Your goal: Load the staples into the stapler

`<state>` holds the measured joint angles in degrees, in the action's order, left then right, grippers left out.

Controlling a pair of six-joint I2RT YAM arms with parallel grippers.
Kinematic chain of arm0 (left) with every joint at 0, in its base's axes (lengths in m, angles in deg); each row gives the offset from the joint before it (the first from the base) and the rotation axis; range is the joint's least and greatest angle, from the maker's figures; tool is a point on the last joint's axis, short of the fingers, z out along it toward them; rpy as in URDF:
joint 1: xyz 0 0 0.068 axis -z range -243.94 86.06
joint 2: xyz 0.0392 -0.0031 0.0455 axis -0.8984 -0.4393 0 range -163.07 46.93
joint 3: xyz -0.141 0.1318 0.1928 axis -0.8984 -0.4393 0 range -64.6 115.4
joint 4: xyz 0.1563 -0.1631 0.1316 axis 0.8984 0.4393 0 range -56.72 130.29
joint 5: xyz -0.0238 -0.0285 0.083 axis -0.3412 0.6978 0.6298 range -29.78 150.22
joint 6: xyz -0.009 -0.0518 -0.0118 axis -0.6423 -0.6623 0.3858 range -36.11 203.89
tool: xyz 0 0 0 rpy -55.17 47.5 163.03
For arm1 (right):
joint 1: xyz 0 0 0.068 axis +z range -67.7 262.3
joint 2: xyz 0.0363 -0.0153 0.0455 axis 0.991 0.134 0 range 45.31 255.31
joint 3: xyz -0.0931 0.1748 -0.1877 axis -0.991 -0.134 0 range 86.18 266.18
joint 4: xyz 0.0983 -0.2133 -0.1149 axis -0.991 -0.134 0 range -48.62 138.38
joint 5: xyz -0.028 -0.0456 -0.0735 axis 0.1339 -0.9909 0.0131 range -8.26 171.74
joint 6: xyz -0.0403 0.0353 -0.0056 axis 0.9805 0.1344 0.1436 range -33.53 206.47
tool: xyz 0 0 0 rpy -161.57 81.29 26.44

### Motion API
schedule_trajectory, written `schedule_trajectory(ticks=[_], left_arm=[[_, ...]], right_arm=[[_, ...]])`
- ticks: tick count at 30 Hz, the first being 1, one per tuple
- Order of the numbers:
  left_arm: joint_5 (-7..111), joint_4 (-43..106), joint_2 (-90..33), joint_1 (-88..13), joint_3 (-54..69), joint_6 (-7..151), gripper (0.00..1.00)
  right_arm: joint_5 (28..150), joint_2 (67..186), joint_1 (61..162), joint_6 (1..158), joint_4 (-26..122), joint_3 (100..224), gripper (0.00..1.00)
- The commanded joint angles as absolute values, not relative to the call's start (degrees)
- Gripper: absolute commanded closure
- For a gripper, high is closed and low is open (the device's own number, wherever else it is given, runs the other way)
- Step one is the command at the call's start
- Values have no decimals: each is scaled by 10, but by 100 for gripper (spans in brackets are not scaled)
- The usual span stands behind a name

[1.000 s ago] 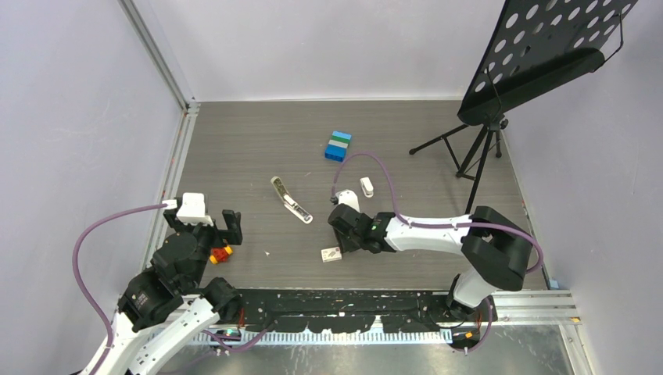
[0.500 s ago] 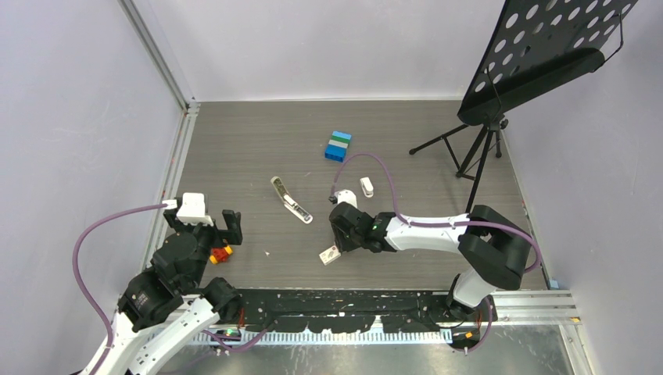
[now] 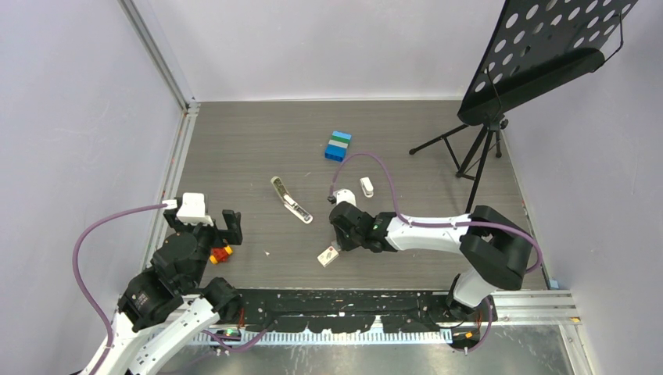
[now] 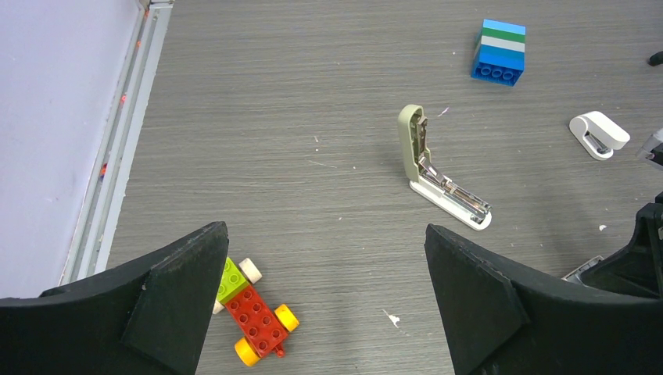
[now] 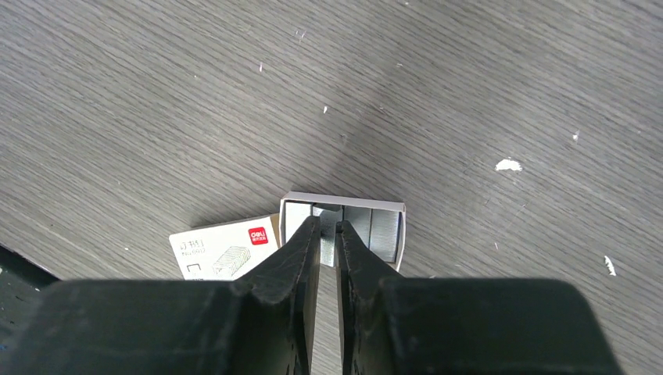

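Step in hand, by judgement: picking a strip out of the box, with loading not yet begun.

- Staples [image 5: 375,226]: lying in a small open tray [image 5: 342,201] that is sitting half out of its white, red-marked sleeve [image 5: 223,246], on the worktop [image 4: 274,117] near the front edge.
- Stapler [image 4: 449,201]: lying mid-worktop, well apart from the box and to its left and rear. It is standing open, the olive top rising from the white base and the silver channel showing.
- Right pincer [image 5: 328,234]: jaws standing nearly together with a thin gap, tips reaching down into the tray over the silvery strips. Whether a strip is actually being pinched, I cannot tell.
- Right arm: stretching low across the worktop from its base toward the centre, wrist pitching down onto the box.
- Left pincer [image 4: 324,234]: spread wide and grasping nothing, hovering above the worktop near a red-yellow toy [image 4: 258,316].
- Left arm: sitting folded close to its base at the left edge.
- Also present: blue brick [image 4: 498,51], stubby white object [image 4: 598,134], music stand [image 3: 547,55].

Next move, as judged: it is calling for a firm pinch on one strip and a straight lift, so the tray is not dragged up with it. A carry to the stapler follows, with the strip lining up along the channel.
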<state>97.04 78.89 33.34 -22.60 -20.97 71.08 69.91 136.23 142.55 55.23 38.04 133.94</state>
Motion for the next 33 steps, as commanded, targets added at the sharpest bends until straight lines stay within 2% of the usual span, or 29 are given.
schedule_trajectory(ticks=[1,11,22,33], left_arm=[[970,758,329,-227,-212,717,0],[968,757,329,-227,-213,717,0],[966,757,328,-227,-213,717,0],[965,755,327,-227,-214,718,0]], right_arm=[[705,1326,1425,578,393,1354,82],[709,1306,1425,590,406,1352,85],[708,1345,1425,595,363,1365,75],[725,1364,1426,602,351,1368,73]])
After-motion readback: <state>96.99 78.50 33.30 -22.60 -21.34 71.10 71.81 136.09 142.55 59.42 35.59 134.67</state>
